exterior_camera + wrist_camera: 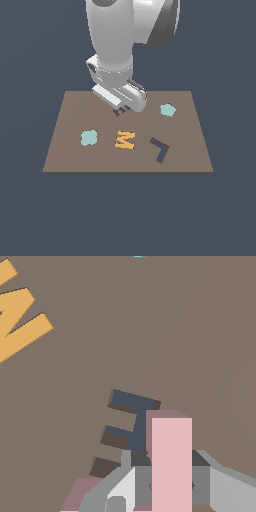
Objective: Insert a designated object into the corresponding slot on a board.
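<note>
The pale pink L-shaped designated object [171, 461] shows in the wrist view, gripped between the grey fingers [227, 491] of my gripper [170, 487], which is shut on it. In the exterior view the gripper [123, 107] hangs low over the back middle of the brown board [70, 150], and the hand hides the pink piece. The dark navy L-shaped slot [160, 149] lies toward the exterior view's right front, well apart from the gripper and out of the wrist view.
A dark E-shaped slot is cut into the board right under the held piece, partly seen below the hand [120, 112]. An orange M [124, 139] sits mid-board. Teal blobs lie at the left [89, 137] and the back right [168, 110].
</note>
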Controlling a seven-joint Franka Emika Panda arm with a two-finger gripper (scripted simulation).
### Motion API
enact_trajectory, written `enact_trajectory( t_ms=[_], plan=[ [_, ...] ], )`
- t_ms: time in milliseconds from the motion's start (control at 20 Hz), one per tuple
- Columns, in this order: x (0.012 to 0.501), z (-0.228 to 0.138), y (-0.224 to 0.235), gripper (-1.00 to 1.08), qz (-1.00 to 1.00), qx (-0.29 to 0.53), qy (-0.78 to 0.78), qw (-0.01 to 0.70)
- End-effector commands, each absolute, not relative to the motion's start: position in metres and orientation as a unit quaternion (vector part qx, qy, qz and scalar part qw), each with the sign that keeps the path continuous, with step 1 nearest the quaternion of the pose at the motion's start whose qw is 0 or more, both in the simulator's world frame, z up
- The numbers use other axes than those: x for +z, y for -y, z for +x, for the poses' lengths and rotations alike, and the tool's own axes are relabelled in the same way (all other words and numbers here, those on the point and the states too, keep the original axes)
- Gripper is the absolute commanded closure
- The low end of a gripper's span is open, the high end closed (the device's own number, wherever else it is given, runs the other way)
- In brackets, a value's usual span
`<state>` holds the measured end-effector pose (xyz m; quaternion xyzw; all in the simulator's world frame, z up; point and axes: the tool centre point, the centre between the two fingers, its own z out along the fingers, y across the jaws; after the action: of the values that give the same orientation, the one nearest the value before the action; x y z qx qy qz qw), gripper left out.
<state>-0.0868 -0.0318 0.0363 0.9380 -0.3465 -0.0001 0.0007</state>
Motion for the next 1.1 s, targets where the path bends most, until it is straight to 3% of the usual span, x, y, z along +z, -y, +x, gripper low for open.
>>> enact_trajectory(
  t_ms=[0,1050],
  plan=[
    [0.037,-0.085,0.020,1.08,0.924,0.000,0.383,0.001],
    [0.039,-0.031,-0.070,1.08,0.748,0.000,0.664,0.001]
  ],
)
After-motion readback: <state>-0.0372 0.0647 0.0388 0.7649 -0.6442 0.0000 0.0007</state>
